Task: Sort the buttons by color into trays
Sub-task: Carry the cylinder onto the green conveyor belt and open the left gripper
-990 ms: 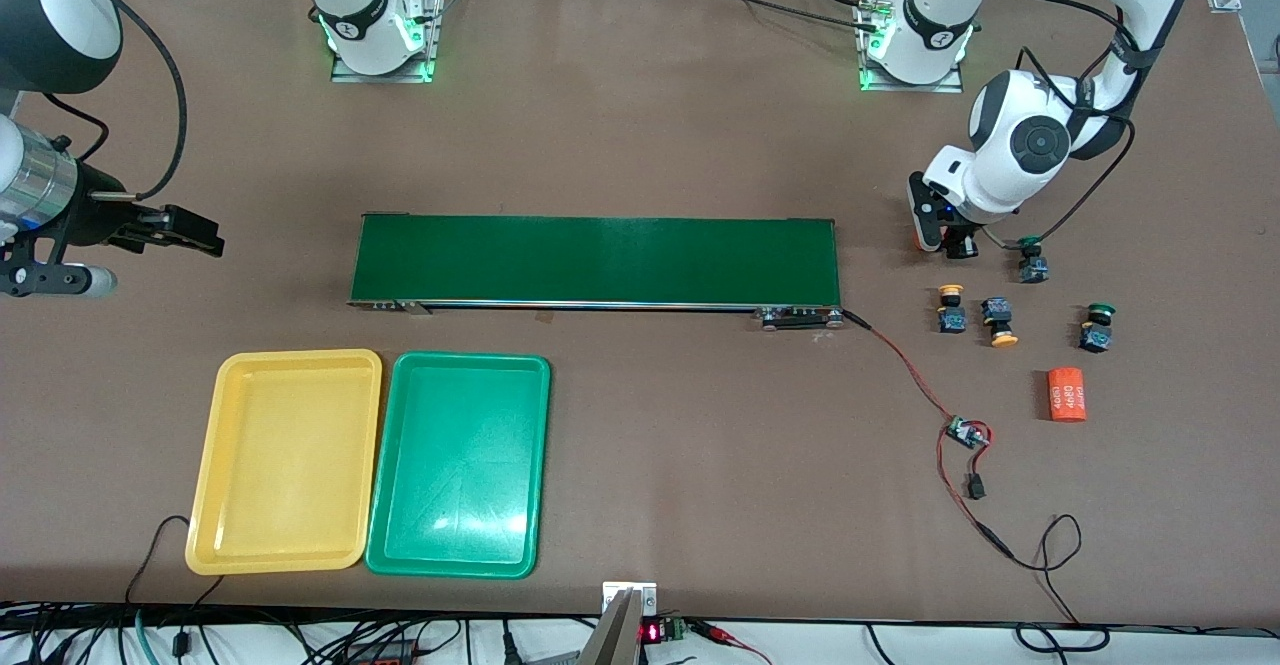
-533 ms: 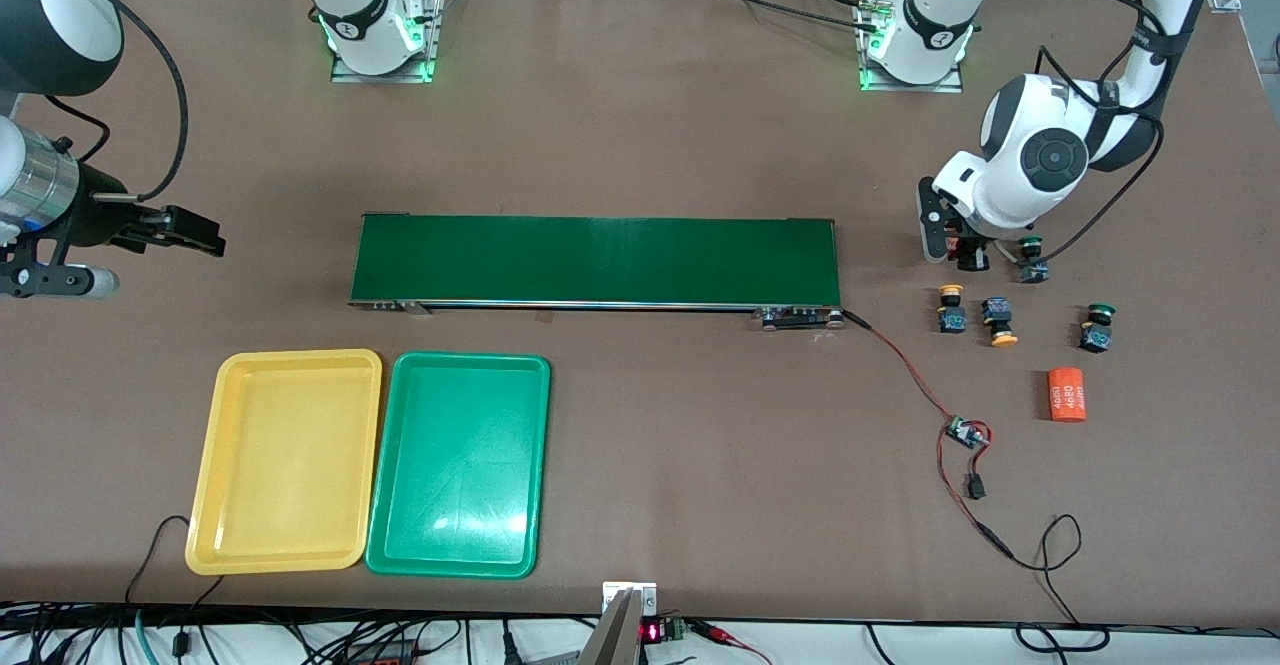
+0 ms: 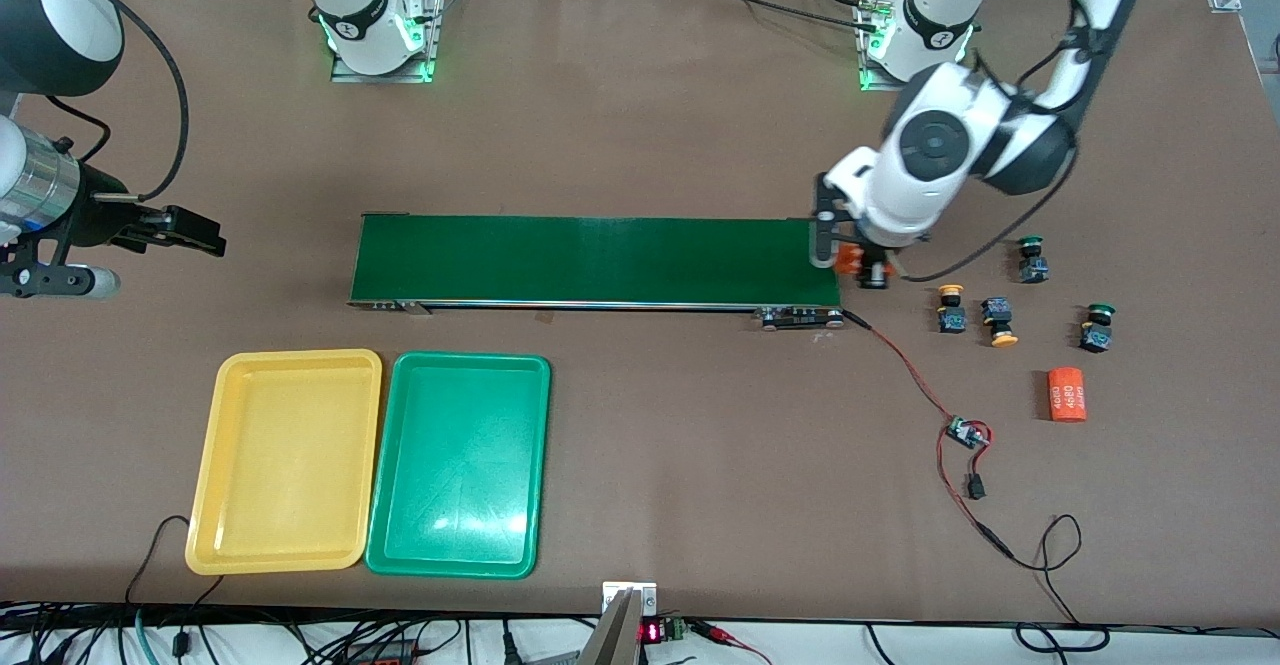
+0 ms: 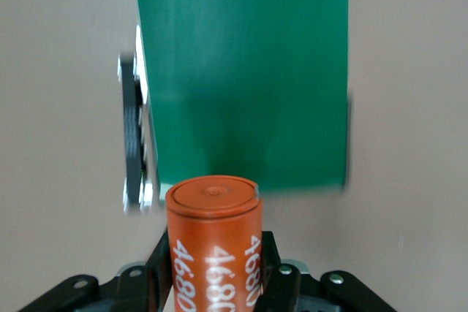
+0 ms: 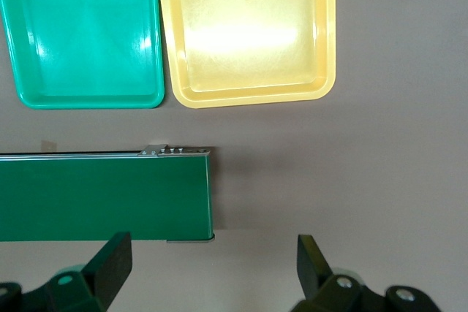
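My left gripper (image 3: 858, 267) squeezes an orange can (image 4: 213, 242) over the belt (image 3: 595, 260) end, maybe to ride it, my right gripper (image 5: 212, 264) waits wide open and empty, and the four buttons (image 3: 951, 309) sit near the left arm's end, the trays (image 3: 288, 460) bare.

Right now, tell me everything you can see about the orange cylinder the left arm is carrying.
The orange cylinder is a smooth, matte-looking can shape with a flat round end cap, a small dimple at its centre and a raised rim. White "4680" runs along its side. The left gripper holds it off the table, black fingers pressing both sides, over the conveyor belt at the end toward the left arm. Nothing else touches it.
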Motion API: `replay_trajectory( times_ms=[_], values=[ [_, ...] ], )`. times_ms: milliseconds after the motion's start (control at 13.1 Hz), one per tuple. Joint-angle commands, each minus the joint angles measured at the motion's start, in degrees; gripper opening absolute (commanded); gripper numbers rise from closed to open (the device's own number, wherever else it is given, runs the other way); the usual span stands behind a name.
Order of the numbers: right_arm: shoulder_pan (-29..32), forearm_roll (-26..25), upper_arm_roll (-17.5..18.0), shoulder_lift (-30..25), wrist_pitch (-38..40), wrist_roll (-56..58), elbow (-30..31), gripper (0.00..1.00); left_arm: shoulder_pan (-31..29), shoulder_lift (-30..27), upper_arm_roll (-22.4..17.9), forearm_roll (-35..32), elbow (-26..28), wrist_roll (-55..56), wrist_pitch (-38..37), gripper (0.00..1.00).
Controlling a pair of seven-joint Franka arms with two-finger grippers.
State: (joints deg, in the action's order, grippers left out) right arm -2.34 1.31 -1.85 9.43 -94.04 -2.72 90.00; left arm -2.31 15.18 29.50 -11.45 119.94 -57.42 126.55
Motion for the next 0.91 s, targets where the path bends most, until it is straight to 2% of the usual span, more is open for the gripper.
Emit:
replay_trajectory(
  times_ms=[0,229,305,381,533,762,838],
  values=[
    [0.4,0.9,0.4,0.5,1.1,0.5,-1.3,1.00,4.7,7.6,0.6,-1.3,-6.8,6.6,-1.0,0.08],
    [0.4,0.9,0.4,0.5,1.1,0.5,-1.2,1.00,5.8,10.8,0.6,-4.4,-8.6,7.9,-0.6,0.09],
    [0.5,0.9,0.4,0.5,1.1,0.5,-1.3,1.00,5.8,11.7,0.6,-5.1,-8.5,8.3,-0.7,0.14],
    [0.4,0.9,0.4,0.5,1.1,0.5,-1.2,1.00,5.8,12.4,0.6,-5.3,-8.5,9.3,-0.6,0.23],
    [0.4,0.9,0.4,0.5,1.1,0.5,-1.2,1.00,5.8,12.2,0.6,-5.3,-8.5,11.7,-0.9,1.00],
    [0.5,0.9,0.4,0.5,1.1,0.5,-1.2,1.00,4.9,9.3,1.0,-5.3,-8.8,11.7,-2.9,1.00],
    [0.5,0.9,0.4,0.5,1.2,0.5,-1.2,1.00,4.6,7.1,1.2,-5.1,-9.5,12.2,-6.4,1.00]
  ],
)
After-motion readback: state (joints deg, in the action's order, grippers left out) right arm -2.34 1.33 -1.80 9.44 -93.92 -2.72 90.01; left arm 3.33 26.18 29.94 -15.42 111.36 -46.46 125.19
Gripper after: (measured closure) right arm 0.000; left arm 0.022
